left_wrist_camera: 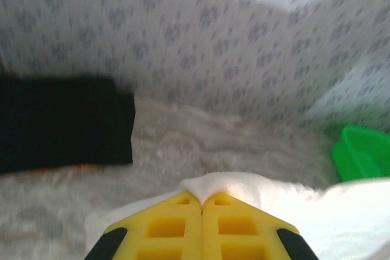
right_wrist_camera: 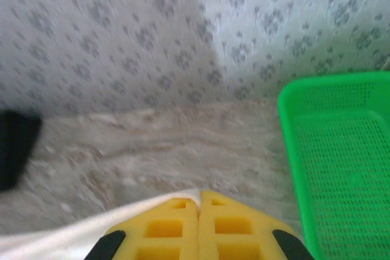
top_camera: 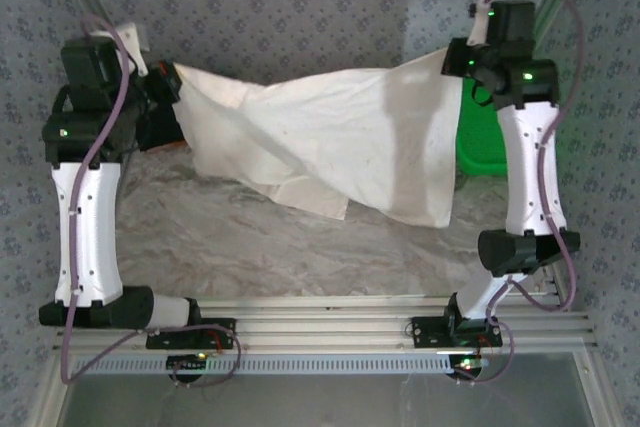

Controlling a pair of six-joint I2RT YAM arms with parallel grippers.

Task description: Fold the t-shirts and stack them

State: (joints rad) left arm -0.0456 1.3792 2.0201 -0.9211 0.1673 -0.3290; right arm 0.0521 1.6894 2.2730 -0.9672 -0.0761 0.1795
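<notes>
The step in hand looks like spreading the cream-white t-shirt (top_camera: 330,137) before its fold. It hangs stretched between the two arms over the far half of the marbled table (top_camera: 300,257), its upper edge running from left to right and its lower folds sagging toward the near side. A diagonal crease crosses the middle, so the cloth is not flat.

The left gripper (left_wrist_camera: 201,198) has its yellow fingers pressed together on a pinch of the cream cloth at the far left. The right gripper (right_wrist_camera: 199,196) is closed the same way on the shirt's far-right edge.

The black t-shirt (left_wrist_camera: 61,120) lies on the far left of the table as a neat dark rectangle with an orange bit at its near edge, so it seems already folded. The green mesh basket (right_wrist_camera: 341,150) sits at the far right, apart from both shirts.

Next, the arms probably need to keep the cloth taut, work out the crease, and lower it flat onto the bare table. Both should move together so that neither corner slips.
</notes>
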